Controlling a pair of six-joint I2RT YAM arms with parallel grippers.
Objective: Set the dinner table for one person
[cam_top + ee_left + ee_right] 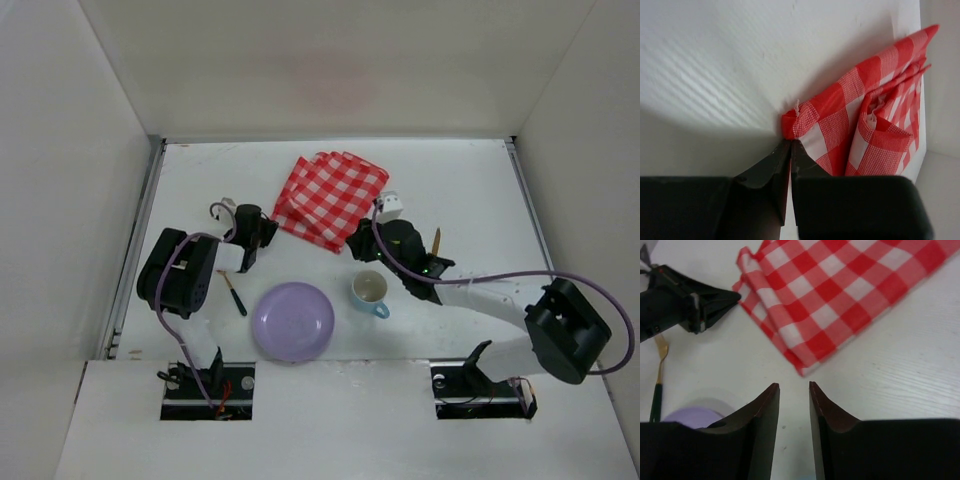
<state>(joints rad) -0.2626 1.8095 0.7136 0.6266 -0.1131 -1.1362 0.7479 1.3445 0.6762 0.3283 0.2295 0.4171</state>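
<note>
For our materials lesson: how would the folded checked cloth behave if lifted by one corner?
Probably floppy: the checked cloth lies in loose folded layers, so it would likely droop and unfold. Likely light, being thin.

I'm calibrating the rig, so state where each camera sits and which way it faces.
Top external: overhead behind the bases, looking down on the table; left arm and right arm show.
Left wrist: on the left arm, facing the checked cloth; its fingers shut on a corner.
Right wrist: low over the table, facing the cloth; its open fingers show, the left gripper too.
All three share the cloth.
</note>
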